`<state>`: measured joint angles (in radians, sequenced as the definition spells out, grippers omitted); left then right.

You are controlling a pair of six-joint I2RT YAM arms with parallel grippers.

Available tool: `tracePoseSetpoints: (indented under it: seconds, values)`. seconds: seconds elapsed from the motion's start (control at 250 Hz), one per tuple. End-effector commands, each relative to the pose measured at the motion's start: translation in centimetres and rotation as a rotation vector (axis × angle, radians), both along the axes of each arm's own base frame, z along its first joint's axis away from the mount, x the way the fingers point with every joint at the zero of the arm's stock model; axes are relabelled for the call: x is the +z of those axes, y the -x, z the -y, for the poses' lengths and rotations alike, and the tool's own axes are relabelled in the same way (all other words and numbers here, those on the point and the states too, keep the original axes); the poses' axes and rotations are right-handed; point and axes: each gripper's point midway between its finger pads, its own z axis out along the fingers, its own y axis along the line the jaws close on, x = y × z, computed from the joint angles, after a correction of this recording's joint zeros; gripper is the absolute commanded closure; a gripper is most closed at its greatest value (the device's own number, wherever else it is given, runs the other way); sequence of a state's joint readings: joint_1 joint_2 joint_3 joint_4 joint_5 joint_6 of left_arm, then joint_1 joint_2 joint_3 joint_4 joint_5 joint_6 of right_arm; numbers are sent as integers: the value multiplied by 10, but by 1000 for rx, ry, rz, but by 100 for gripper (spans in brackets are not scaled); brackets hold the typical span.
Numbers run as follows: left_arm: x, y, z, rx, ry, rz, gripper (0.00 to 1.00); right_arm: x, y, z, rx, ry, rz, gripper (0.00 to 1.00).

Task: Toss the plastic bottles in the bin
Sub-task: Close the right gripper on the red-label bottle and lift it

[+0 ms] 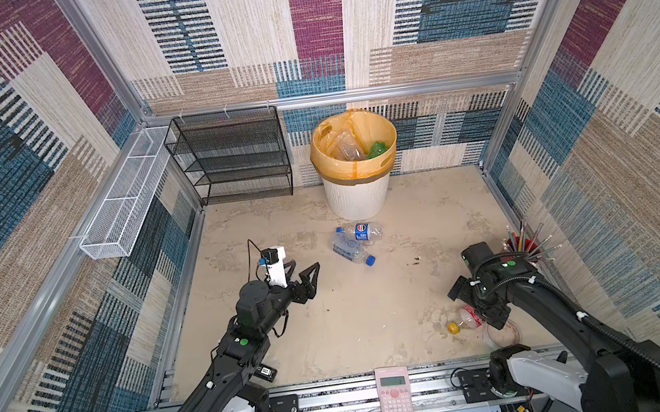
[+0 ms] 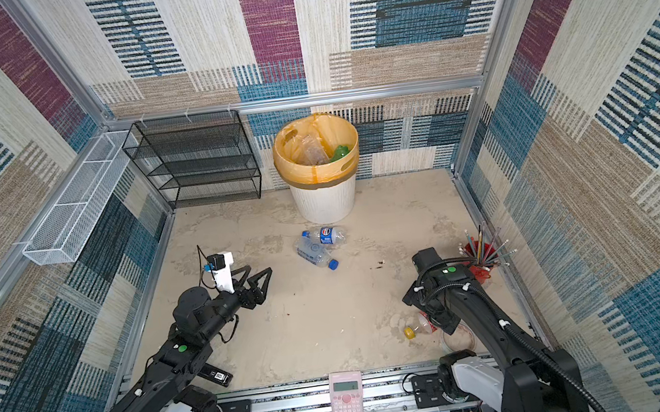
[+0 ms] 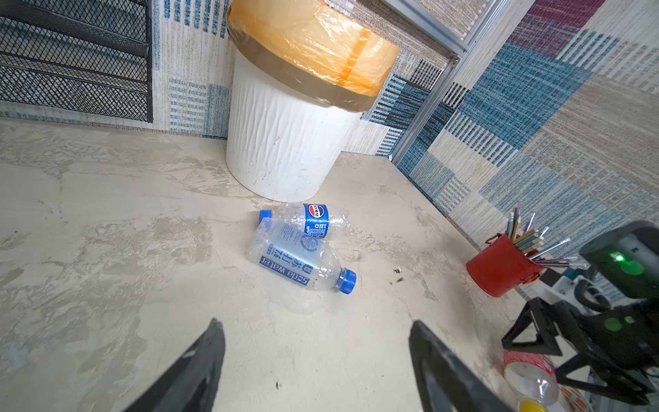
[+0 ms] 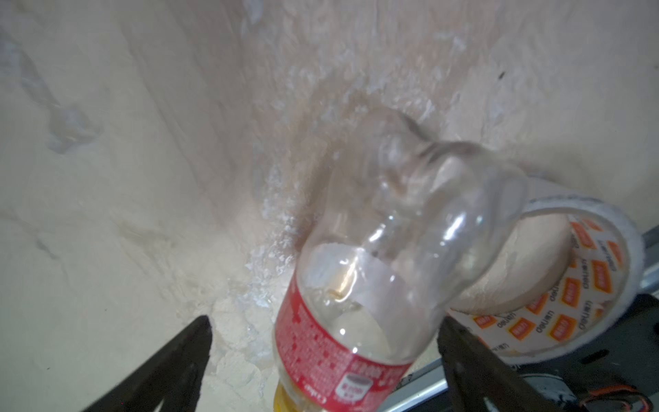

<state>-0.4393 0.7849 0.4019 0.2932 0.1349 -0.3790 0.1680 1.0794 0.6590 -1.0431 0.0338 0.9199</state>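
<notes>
Your right claw (image 4: pixel 324 321), jaws wide and empty, straddles the red-label bottle (image 4: pixel 374 249). Its long axis runs at a slant between them.

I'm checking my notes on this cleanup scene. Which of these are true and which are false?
1. The Pepsi bottle and the soda water bottle lie in front of the bin. True.
2. The left gripper holds a bottle. False: its fingers are open and empty.
3. The red-labelled bottle has a yellow cap. True.
4. The bin is empty. False: a green bottle and clear plastic lie inside.
5. The right gripper has its fingers open on either side of the red-labelled bottle. True.
</notes>
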Motion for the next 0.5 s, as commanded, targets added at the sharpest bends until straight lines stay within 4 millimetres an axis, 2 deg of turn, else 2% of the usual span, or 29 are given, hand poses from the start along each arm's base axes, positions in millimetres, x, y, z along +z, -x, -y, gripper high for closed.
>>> tracePoseSetpoints:
  seconds: [0.0,0.1,0.256,0.5]
  values:
    - [4,0,-1,8,18,14,18,0,-10,-1,-24,-8,39,0]
    - [4,-1,-1,7,20,14,18,-2,-14,-2,-20,-11,56,5]
    - [2,-2,1,3,20,8,18,-17,-9,-6,-28,-45,59,15]
    - [5,-2,1,0,18,5,18,-13,-21,-3,-23,-27,115,30]
